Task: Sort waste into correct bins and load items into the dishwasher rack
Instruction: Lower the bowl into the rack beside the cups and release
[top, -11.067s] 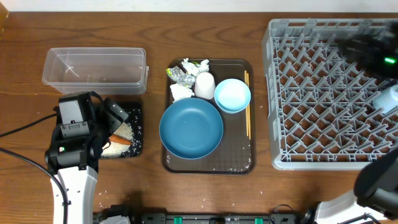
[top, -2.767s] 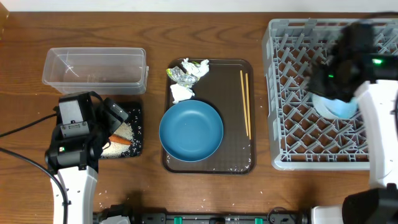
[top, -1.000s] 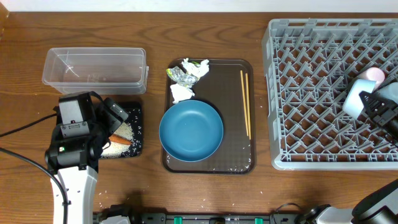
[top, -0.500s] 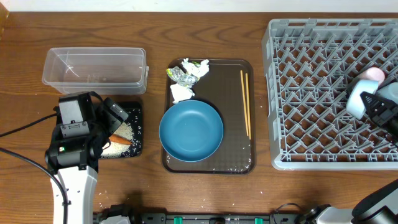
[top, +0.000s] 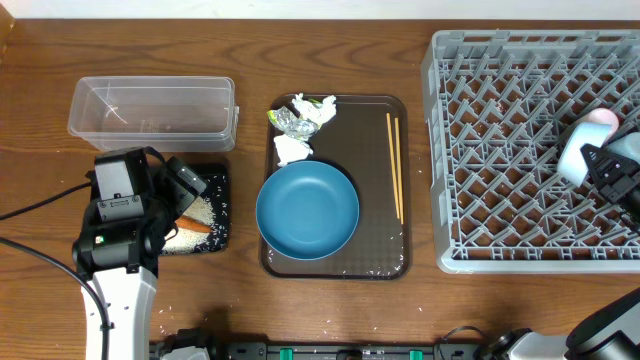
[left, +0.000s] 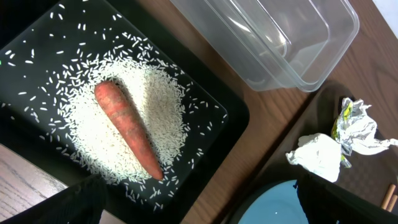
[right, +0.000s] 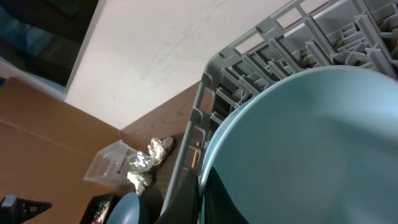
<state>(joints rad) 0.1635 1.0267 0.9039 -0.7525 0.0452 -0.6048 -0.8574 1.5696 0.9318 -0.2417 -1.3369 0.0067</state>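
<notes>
Loading step: right gripper (top: 606, 172), at the frame's right edge, pinches the bowl (right: 298, 149) by its rim over the rack (top: 500, 150). Left gripper (left: 205, 199) wide, empty, above the black tray (left: 214, 121), lower left. Next, likely: seat bowl between pegs, release.

bare table (top: 252, 120) between tub (top: 150, 100) and serving tray (top: 372, 130), rack (top: 500, 150) pegs upright

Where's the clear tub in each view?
Overhead: the clear tub sits upper left, on the table.
Left wrist: top right, cut off by the top edge.
Right wrist: small, lower left, beyond the dishwasher rack corner.
Shared landmark: the crumpled wrapper, near the tub in all three.
</notes>
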